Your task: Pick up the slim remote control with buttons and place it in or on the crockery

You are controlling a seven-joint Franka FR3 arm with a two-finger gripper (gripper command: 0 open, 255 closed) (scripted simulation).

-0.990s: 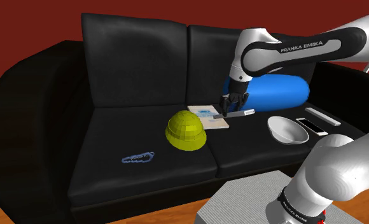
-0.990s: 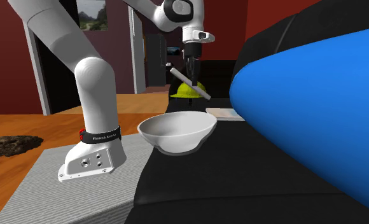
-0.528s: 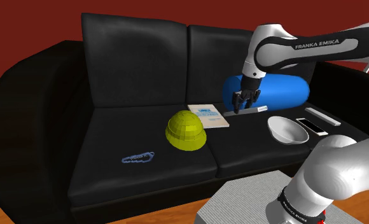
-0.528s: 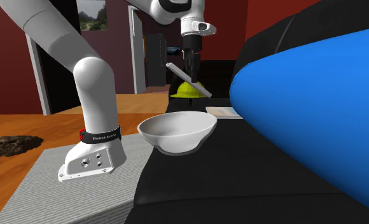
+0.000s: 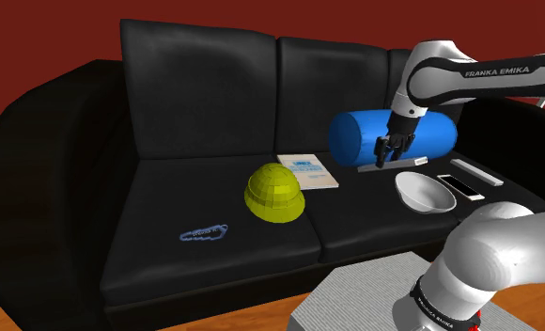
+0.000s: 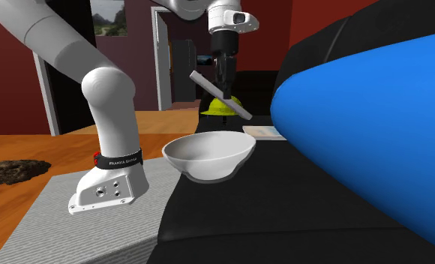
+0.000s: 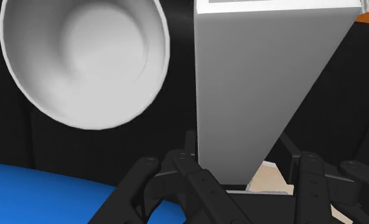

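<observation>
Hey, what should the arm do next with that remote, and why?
Probably shift the grey remote sideways over the white bowl before lowering: the jaws clasp it in the air, and the bowl lies off to one side, not beneath it.

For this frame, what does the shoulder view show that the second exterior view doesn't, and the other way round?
The shoulder view adds a blue loop on the sofa seat, plus a white slab and a slim bar to the right of the bowl. The second exterior view adds a dark lump on the floor, a doorway and a framed picture. Both share the gripper shut on the grey remote, the white bowl, yellow helmet, blue cushion and booklet.
</observation>
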